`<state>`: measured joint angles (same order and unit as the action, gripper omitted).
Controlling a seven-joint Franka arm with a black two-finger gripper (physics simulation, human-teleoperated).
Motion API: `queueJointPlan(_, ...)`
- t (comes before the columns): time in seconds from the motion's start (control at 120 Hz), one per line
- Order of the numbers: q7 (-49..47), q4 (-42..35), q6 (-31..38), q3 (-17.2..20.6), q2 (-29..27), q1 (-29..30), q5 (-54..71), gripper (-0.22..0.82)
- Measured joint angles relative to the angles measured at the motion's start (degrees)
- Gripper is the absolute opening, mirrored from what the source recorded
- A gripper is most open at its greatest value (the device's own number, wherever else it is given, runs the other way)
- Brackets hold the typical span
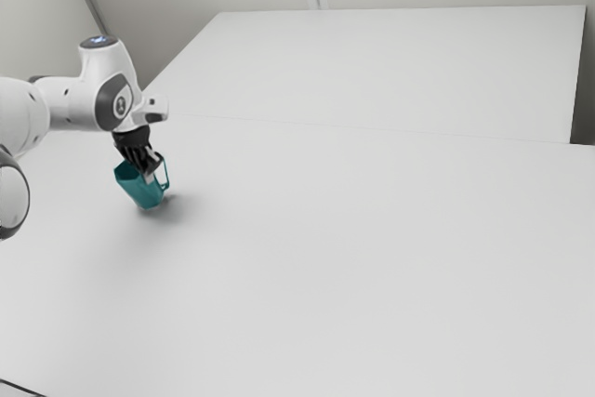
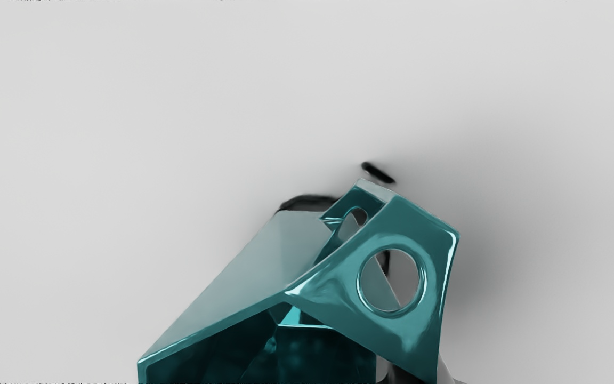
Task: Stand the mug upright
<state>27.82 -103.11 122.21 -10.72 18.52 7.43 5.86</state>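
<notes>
In the exterior view my gripper (image 1: pixel 147 170) points down at the upper part of the teal mug (image 1: pixel 139 189), close to its handle. The mug is tilted, its mouth toward the exterior view's upper left and its handle on the exterior view's right. In the wrist view the faceted mug (image 2: pixel 243 272) shows its dark hollow inside and a flat handle piece with a round hole. A small part of the gripper (image 2: pixel 405 375) appears beside the mug's rim. Whether it is open or shut is hidden by the mug.
The mug's soft shadow falls on the white table (image 1: pixel 353 248), which extends widely toward the exterior view's right. A dark cable (image 1: pixel 20 388) lies at the near left corner of the exterior view.
</notes>
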Motion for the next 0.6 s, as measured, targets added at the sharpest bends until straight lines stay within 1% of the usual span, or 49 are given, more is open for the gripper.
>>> queueJointPlan(0.1,-1.5,1.0,-1.9,0.0,0.4,-0.2,0.1,-0.17)
queueJointPlan(0.225,-3.0,1.2,-3.3,0.0,0.6,-0.3,0.1,0.11)
queueJointPlan(0.292,-3.7,1.2,-3.8,0.0,0.8,-0.3,-0.1,0.24)
queueJointPlan(0.342,-4.2,1.1,-4.0,0.0,0.8,-0.3,-0.1,0.31)
queueJointPlan(0.458,-5.2,2.3,-4.6,0.0,0.7,-0.7,0.0,0.44)
queueJointPlan(0.6,-6.1,5.8,-7.2,0.0,0.5,-1.0,0.2,0.52)
